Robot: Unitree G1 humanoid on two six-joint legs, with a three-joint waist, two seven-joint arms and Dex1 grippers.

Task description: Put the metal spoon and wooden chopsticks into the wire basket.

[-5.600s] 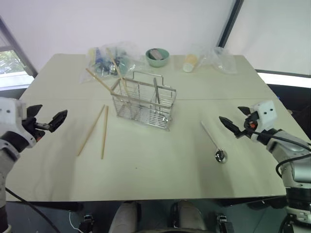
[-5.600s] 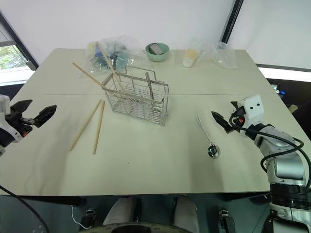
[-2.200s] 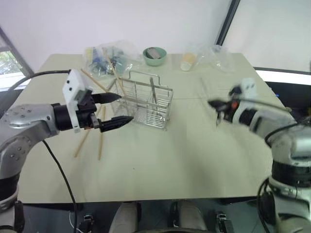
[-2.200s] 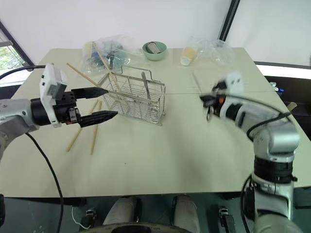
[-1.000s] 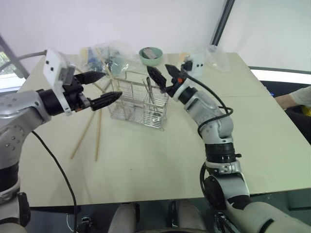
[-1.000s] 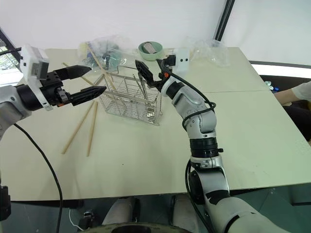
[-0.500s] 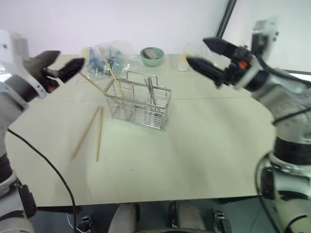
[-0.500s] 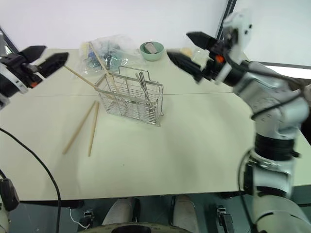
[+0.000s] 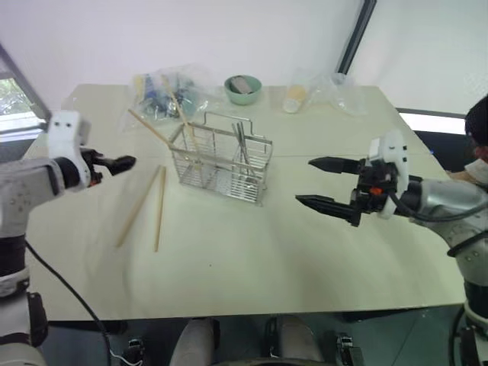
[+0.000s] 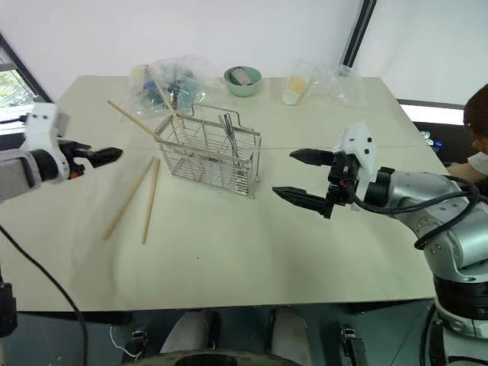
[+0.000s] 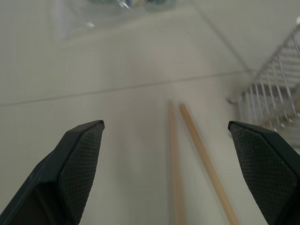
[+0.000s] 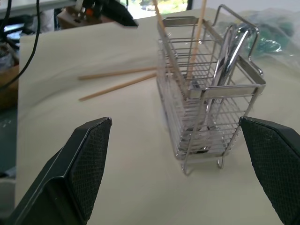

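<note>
The metal spoon (image 12: 228, 70) stands in the wire basket (image 10: 207, 155), leaning in the compartment at the basket's right end with its handle rising past the top rim beside the raised wire handle; the right wrist view shows its bowl down near the basket floor and a second shiny utensil handle close against it. Two wooden chopsticks (image 10: 131, 197) lie flat on the pale table (image 10: 252, 252) just left of the wire basket, nearly parallel, close together at their far ends and spreading slightly toward the near edge, apart from the basket's feet. Another two light wooden sticks (image 10: 145, 126) stand tilted in the basket's left end, their upper ends jutting out over the rim toward the far left. The left gripper (image 9: 118, 162) hovers left of the wire basket, beyond the lying chopsticks, fingers spread wide and holding nothing; its wrist view looks down on the two lying sticks with a corner of the basket beside them. The right gripper (image 10: 299, 174) hangs above the table to the right of the wire basket, pointing toward it, jaws wide apart and empty. Behind the wire basket sit crumpled clear plastic bags (image 10: 171, 82), a small green bowl (image 10: 242, 81) and a pale cup (image 10: 293, 89) on its side
</note>
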